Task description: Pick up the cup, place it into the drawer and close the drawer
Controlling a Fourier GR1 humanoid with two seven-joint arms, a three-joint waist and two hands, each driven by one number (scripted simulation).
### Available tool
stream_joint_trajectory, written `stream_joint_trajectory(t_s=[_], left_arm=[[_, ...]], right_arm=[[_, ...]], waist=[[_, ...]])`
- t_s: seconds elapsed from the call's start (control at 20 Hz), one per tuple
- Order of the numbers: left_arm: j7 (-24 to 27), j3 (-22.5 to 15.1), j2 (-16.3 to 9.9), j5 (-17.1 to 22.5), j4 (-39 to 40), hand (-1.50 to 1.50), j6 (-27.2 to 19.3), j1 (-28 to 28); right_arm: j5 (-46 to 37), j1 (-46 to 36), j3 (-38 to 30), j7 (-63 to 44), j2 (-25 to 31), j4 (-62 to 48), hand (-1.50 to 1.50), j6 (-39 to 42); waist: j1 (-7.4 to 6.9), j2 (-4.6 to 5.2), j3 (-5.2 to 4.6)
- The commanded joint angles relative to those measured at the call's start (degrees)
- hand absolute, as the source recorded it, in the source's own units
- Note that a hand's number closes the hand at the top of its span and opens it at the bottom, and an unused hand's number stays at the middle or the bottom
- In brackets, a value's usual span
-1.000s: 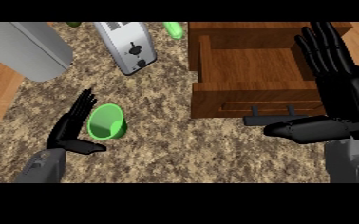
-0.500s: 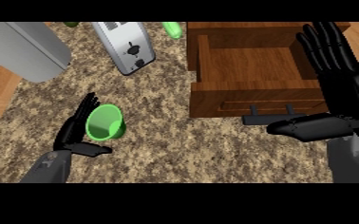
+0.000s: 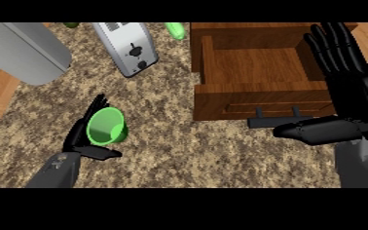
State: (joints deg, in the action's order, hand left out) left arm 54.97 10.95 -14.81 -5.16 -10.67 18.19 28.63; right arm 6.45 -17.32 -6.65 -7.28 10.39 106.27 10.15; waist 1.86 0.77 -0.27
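The speckled stone surface point(image 3: 187, 151) carries everything in view. At its upper right stands the wooden drawer point(image 3: 255, 70), pulled open with its cavity facing up and nothing visible inside; its dark handle point(image 3: 277, 119) projects from the front panel toward the robot. In my judgement it stands open so the cup can go in from above.

At the upper left a large grey rounded object point(image 3: 32, 51) is cut by the frame edge; I cannot tell what it is. Beside it a silver toaster point(image 3: 129, 46) lies at a slant, and a small green item point(image 3: 174, 30) sits near the drawer's far corner. None of these bear on the task.

The right hand point(image 3: 334, 83) rises along the drawer's right side, fingers straight and spread, holding nothing. It appears to be resting, clear of the drawer's opening.

The left hand point(image 3: 84, 141) is at the lower left, fingers extended along the far side of the cup and thumb out below it, bracketing without closing.

The green cup point(image 3: 108, 126) stands on the surface, mouth facing up, well apart from the drawer. The grasp is judged not yet made; lifting comes next.
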Motion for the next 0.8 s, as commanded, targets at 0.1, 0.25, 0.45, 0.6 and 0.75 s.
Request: stream_joint_trajectory(t_s=[0.1,0.25,0.45,0.6,0.75], left_arm=[[5.7,-0.4,2.5,-0.4,0.9,-1.5,5.2,0.4],[2.5,0.1,3.0,0.8,1.1,-1.5,10.3,3.0],[9.1,-1.2,4.9,-0.3,-2.2,1.5,8.2,1.0],[12.9,0.1,3.8,-0.2,-4.2,1.5,-1.9,-0.2],[13.1,2.1,5.4,0.6,-5.4,1.5,-11.6,1.3]], right_arm=[[0.8,5.0,-0.8,2.4,0.2,1.9,-1.5,1.5],[0.9,-0.3,-0.3,-0.9,0.3,0.0,-1.5,0.4],[-0.7,1.5,0.3,0.3,0.3,0.8,-1.5,0.3],[-0.3,1.6,-0.1,1.2,0.2,-0.9,-1.5,0.8],[-0.8,-0.5,-0.2,0.9,0.3,-1.9,-1.5,0.2]], waist=[[0.56,-0.07,0.02],[-0.08,-0.01,0.0],[0.16,0.03,-0.04],[-0.14,0.14,-0.01],[-0.37,0.18,0.0]])
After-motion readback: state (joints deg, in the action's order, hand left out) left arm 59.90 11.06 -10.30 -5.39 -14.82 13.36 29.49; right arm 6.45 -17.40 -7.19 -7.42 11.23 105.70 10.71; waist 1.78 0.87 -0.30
